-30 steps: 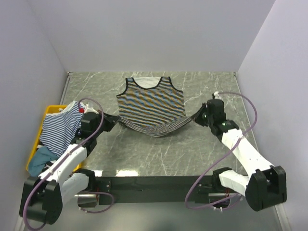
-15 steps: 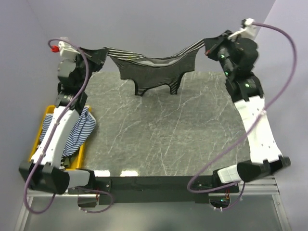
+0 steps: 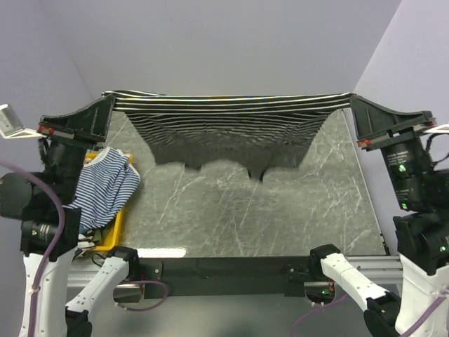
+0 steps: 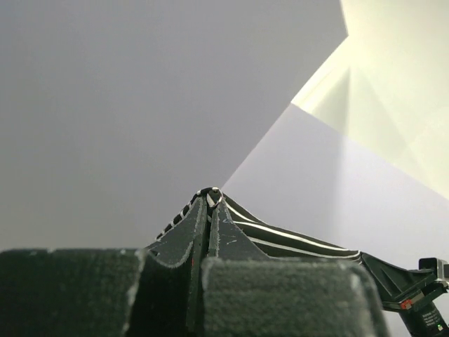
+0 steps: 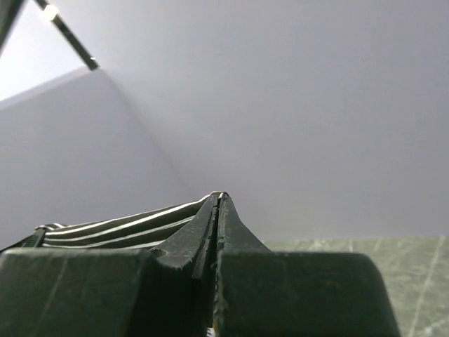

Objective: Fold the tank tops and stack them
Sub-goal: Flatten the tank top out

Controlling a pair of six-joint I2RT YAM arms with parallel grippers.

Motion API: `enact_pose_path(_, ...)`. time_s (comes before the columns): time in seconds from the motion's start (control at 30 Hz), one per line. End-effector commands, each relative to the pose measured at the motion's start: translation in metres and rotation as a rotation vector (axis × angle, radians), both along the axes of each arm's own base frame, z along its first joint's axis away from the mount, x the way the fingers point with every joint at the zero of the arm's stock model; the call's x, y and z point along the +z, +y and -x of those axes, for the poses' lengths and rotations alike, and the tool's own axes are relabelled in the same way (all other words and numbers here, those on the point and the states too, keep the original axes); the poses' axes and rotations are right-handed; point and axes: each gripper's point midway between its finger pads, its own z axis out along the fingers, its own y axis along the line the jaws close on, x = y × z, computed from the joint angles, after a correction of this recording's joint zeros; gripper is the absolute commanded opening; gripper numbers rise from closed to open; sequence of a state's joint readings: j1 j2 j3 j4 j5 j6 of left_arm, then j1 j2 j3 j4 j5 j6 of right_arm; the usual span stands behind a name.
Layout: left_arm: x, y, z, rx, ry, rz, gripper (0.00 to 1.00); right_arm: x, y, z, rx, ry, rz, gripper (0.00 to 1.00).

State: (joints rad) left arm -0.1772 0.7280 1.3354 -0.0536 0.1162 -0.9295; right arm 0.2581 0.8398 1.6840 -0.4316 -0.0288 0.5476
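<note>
1. The left gripper point(image 3: 109, 100) and the right gripper point(image 3: 351, 100) are each clamping one corner of the black-and-white tank top point(image 3: 224, 123).
2. It is hanging stretched between them above the table point(image 3: 231, 210).
3. The fabric is looking light and limp, so I am judging the corners the best hold.

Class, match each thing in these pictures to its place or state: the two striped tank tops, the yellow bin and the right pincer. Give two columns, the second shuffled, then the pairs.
1. black-and-white tank top
2. blue-and-white tank top
3. yellow bin
4. right pincer

A. shut on a corner of fabric
B. at the left edge of the table
C. stretched taut in the air
D. lying in a container

Pairs: 1-C, 2-D, 3-B, 4-A
</note>
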Motion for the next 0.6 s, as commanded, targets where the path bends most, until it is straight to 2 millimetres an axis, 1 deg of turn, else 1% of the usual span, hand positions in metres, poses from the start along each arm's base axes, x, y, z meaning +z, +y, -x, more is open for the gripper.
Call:
enact_pose_path(0.0, 0.004, 0.006, -0.002, 0.035, 0.029, 0.002, 0.01, 0.002, 0.001, -0.004, 0.005, 0.029, -0.009, 0.0)
enact_pose_path(0.1, 0.009, 0.007, -0.004, 0.042, 0.025, 0.002, 0.01, 0.003, 0.003, -0.01, 0.008, 0.035, -0.011, 0.0)
enact_pose_path(0.2, 0.005, 0.005, -0.018, 0.046, 0.044, 0.001, 0.01, 0.0, 0.007, -0.027, 0.002, 0.06, 0.002, 0.0)
enact_pose_path(0.23, 0.002, 0.003, -0.028, 0.045, 0.059, -0.003, 0.01, -0.005, 0.01, -0.04, 0.001, 0.077, 0.009, 0.0)
enact_pose_path(0.3, -0.001, 0.002, -0.04, 0.048, 0.063, -0.004, 0.01, -0.011, 0.014, -0.054, 0.001, 0.097, 0.018, 0.0)
enact_pose_path(0.33, -0.007, -0.001, -0.054, 0.049, 0.086, -0.008, 0.01, -0.016, 0.018, -0.07, 0.001, 0.116, 0.027, 0.0)
enact_pose_path(0.4, -0.009, -0.003, -0.069, 0.049, 0.082, -0.009, 0.01, -0.024, 0.023, -0.089, -0.001, 0.138, 0.04, 0.0)
enact_pose_path(0.43, -0.019, -0.006, -0.088, 0.051, 0.121, -0.016, 0.01, -0.032, 0.028, -0.11, -0.003, 0.162, 0.054, 0.0)
enact_pose_path(0.47, -0.015, -0.007, -0.094, 0.052, 0.102, -0.015, 0.01, -0.036, 0.031, -0.122, -0.008, 0.173, 0.063, 0.0)
enact_pose_path(0.5, -0.012, -0.009, -0.103, 0.054, 0.09, -0.016, 0.01, -0.031, 0.031, -0.13, -0.018, 0.167, 0.065, 0.0)
enact_pose_path(0.53, -0.022, -0.012, -0.128, 0.058, 0.125, -0.024, 0.01, -0.044, 0.037, -0.157, -0.024, 0.206, 0.084, 0.0)
enact_pose_path(0.57, -0.015, -0.013, -0.136, 0.061, 0.11, -0.028, 0.01, -0.046, 0.038, -0.17, -0.031, 0.217, 0.091, 0.0)
